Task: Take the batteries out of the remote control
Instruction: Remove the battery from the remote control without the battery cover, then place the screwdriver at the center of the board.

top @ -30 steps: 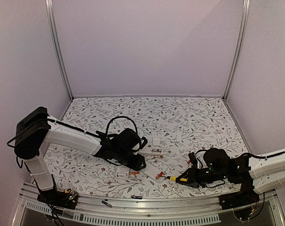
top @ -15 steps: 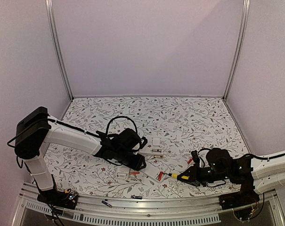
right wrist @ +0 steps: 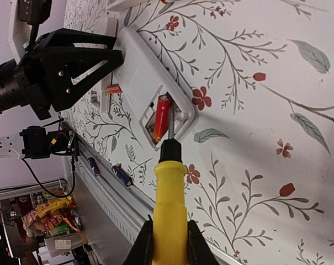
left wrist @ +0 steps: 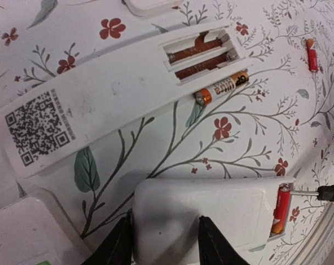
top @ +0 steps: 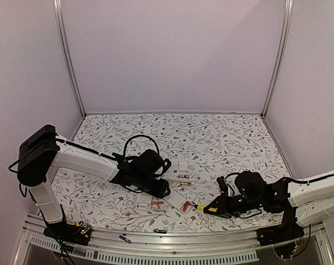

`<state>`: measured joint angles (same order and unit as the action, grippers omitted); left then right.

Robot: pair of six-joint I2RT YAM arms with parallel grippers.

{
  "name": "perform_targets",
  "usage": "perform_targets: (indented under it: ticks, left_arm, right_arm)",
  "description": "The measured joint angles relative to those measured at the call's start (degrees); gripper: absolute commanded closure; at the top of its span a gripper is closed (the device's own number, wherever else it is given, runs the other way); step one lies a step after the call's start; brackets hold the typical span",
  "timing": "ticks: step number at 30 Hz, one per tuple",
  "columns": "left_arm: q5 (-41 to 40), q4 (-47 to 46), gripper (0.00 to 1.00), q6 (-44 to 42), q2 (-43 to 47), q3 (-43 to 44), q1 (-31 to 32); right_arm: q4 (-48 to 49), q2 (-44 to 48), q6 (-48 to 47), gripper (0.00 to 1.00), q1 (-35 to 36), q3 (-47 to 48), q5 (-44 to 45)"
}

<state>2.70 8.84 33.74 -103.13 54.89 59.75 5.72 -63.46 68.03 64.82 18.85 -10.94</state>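
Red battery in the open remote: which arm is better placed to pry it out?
Right: the right gripper holds the yellow screwdriver, tip at the red battery. The left gripper clamps the remote.

Seen from above, we find open room on the patterned table toward 12 o'clock, up to the back wall. The near middle is crowded. The left arm lies across from 8 o'clock, and the left gripper is clamped on the small remote. The right arm reaches in from 4 o'clock with a yellow screwdriver, its tip at the red battery. Between the grippers we see only a narrow gap. In the left wrist view, the long remote and a loose battery at 12 o'clock block a low pass. Frame posts fence both sides.
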Motion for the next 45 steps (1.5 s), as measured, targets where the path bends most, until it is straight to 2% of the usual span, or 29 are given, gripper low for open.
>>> perform_targets:
  ticks: [7, 22, 25, 31, 35, 40, 45]
  left_arm:
    - [-0.74, -1.25, 0.61, 0.57, 0.0, -0.44, -0.7]
    - [-0.13, -2.01, 0.6, 1.42, -0.2, -0.68, -0.68]
    - [-0.09, -2.1, 0.54, 1.42, -0.2, -0.68, -0.68]
    - [-0.37, -1.99, 0.36, 0.74, 0.28, -0.5, -0.94]
    - [-0.61, -1.57, 0.26, -0.63, 2.73, 1.44, -1.64]
    - [-0.52, -2.6, 0.21, -2.75, 9.46, 4.39, -5.29]
    - [0.09, -3.76, 0.19, -4.0, 16.83, 3.85, -13.05]
  right_arm:
    - [-0.07, -1.92, -3.76, 1.0, -0.13, 1.44, -2.84]
    - [5.99, -1.97, -7.5, 1.0, 0.07, 2.97, -7.58]
    - [5.53, -1.77, -7.82, 1.0, 0.07, 3.19, -6.8]
    - [0.15, 1.44, -9.73, 1.0, -0.07, 6.01, -1.2]
    - [-2.14, 3.69, -11.65, 1.0, -3.21, 7.06, 1.49]
    - [-3.78, 2.71, -15.98, 1.0, -8.98, 7.28, 2.23]
    - [-3.82, -4.39, -20.85, 1.0, -10.88, 9.31, 1.29]
